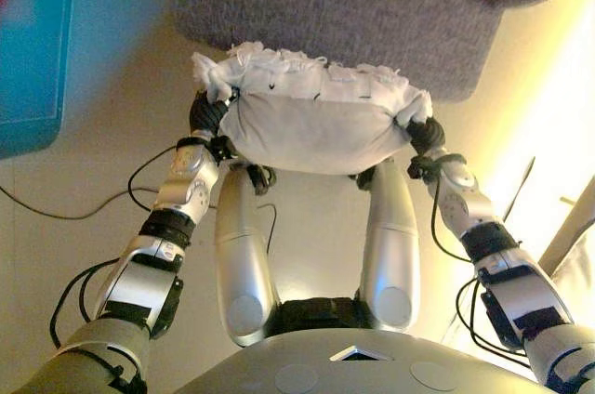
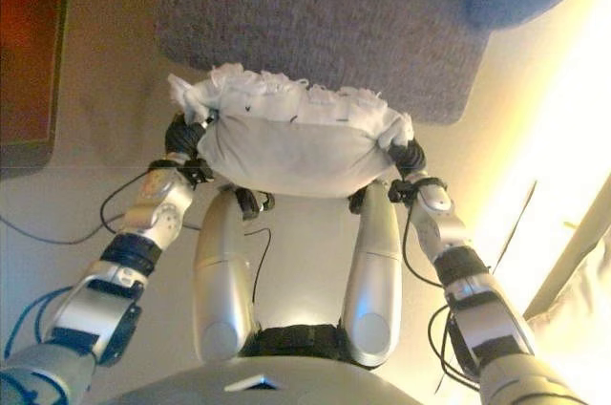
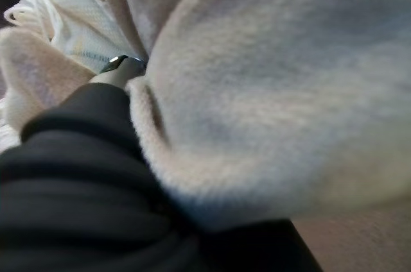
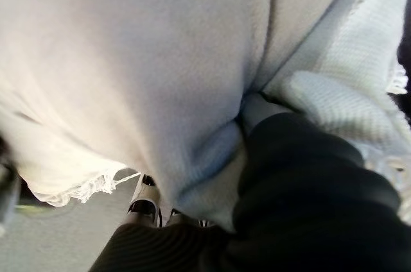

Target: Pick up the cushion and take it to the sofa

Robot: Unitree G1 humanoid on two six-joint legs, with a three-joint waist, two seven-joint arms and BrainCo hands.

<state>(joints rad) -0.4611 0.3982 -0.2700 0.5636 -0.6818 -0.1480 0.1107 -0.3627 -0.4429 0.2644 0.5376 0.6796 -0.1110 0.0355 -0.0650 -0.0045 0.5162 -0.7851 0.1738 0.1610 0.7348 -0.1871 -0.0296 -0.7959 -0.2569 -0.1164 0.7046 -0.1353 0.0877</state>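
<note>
One cushion (image 1: 311, 129), white with a fringed, ruffled edge along its far side, is held off the floor between the two hands, straight ahead of the robot. No writing or label can be read on it, and no container shows anywhere

The left hand (image 1: 209, 115) presses against the cushion's left end and the right hand (image 1: 423, 134) against its right end, so the cushion spans the gap between them and sags a little in the middle. In the left wrist view the dark ribbed cover lies against the soft fabric, and only one silver fingertip (image 3: 122, 65) shows, sunk into a fold; the rest of the fingers are buried in the cloth, so whether they are spread or curled cannot be told. The right wrist view gives the same: the cover pushed into the cushion, fingers hidden in the fabric, their state not to be told

Just beyond the cushion, its fringe overlapping the near edge, stands one grey textured armchair (image 1: 353, 13) on the pale floor (image 1: 112, 162). Left of the cushion, well apart, stands one blue object (image 1: 37, 50), seen only in part
</note>
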